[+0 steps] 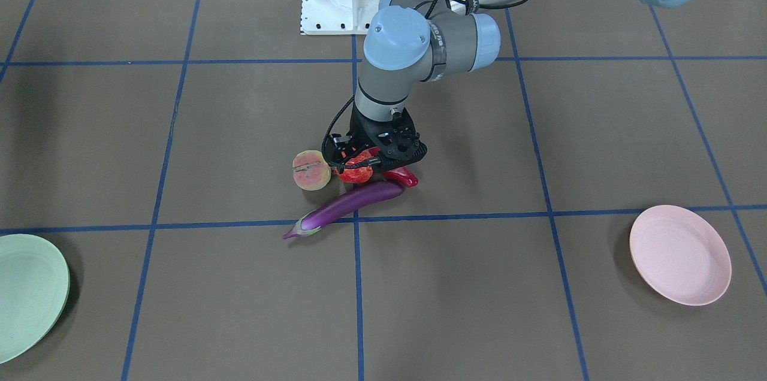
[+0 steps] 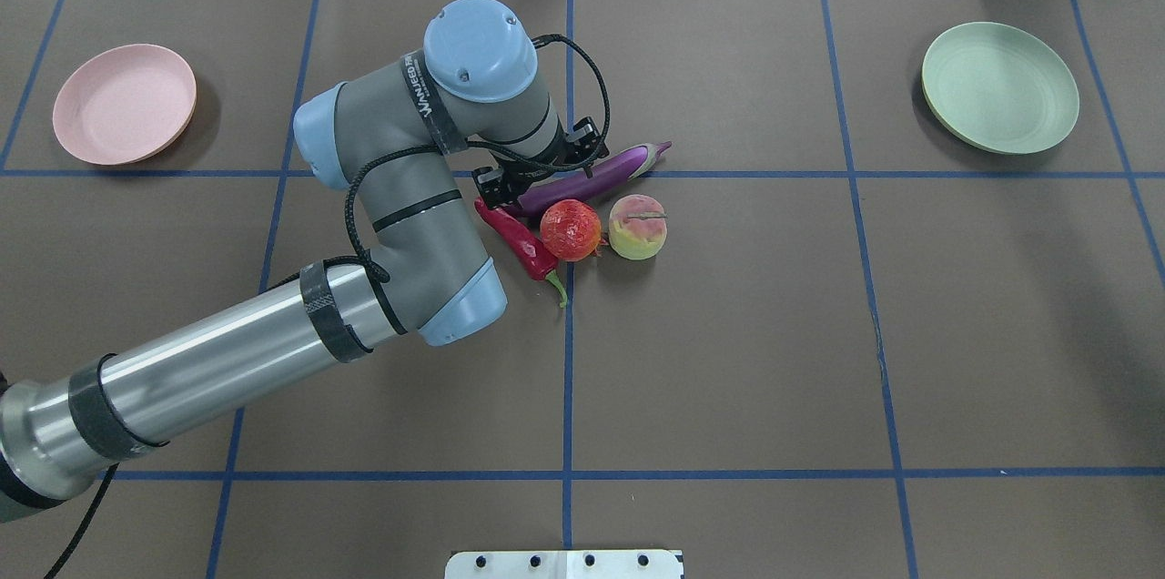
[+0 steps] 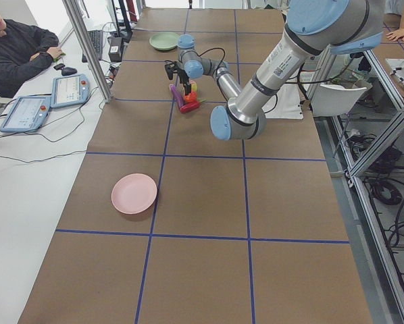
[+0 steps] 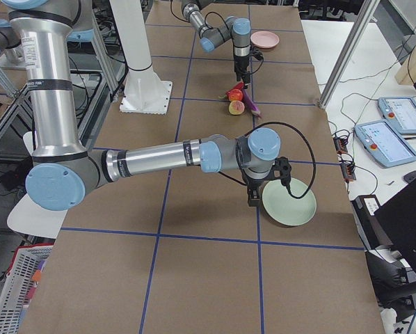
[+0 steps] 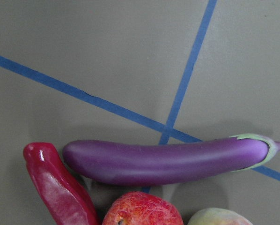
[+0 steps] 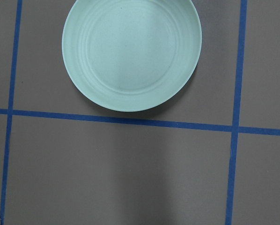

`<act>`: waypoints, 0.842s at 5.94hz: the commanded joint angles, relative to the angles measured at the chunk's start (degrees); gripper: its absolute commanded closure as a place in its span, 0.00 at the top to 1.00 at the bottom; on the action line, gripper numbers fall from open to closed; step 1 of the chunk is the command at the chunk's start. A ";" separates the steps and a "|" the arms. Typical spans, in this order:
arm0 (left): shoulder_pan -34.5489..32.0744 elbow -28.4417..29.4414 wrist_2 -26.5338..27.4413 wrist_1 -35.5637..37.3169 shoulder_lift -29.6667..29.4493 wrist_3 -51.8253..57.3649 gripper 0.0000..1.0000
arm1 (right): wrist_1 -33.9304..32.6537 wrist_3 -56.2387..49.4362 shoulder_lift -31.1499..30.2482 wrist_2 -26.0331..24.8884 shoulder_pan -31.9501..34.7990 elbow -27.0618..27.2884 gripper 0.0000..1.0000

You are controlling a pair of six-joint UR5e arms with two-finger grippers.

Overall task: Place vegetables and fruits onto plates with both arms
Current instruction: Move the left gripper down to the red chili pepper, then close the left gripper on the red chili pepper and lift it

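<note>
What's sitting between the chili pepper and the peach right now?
The red-orange fruit lies between the chili pepper and the peach, as the overhead view shows.

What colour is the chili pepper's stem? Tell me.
Green. The stem on the red chili pepper shows best in the overhead exterior view.

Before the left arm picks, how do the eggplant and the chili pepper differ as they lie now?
The eggplant is purple; the chili pepper is red. The eggplant is clearly longer than the chili pepper. The eggplant lies nearly along the blue tape line, with its calyx toward the green plate. The chili pepper lies slanted, with its green stem pointing toward the robot. Both are glossy and lie on the bare table.
</note>
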 commanded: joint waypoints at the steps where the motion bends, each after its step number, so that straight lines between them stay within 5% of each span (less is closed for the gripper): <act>1: -1.39 0.14 0.13 3.89 1.61 -0.08 1.00 | 0.00 0.10 0.03 0.00 -0.01 -0.01 1.00; 4: -0.52 0.22 -0.14 3.99 4.52 -1.57 0.99 | 0.00 0.01 0.03 0.00 -0.01 -0.01 1.00; 5: -0.34 0.22 -0.31 3.99 4.52 -1.92 0.90 | 0.00 0.01 0.03 0.00 -0.01 -0.27 1.00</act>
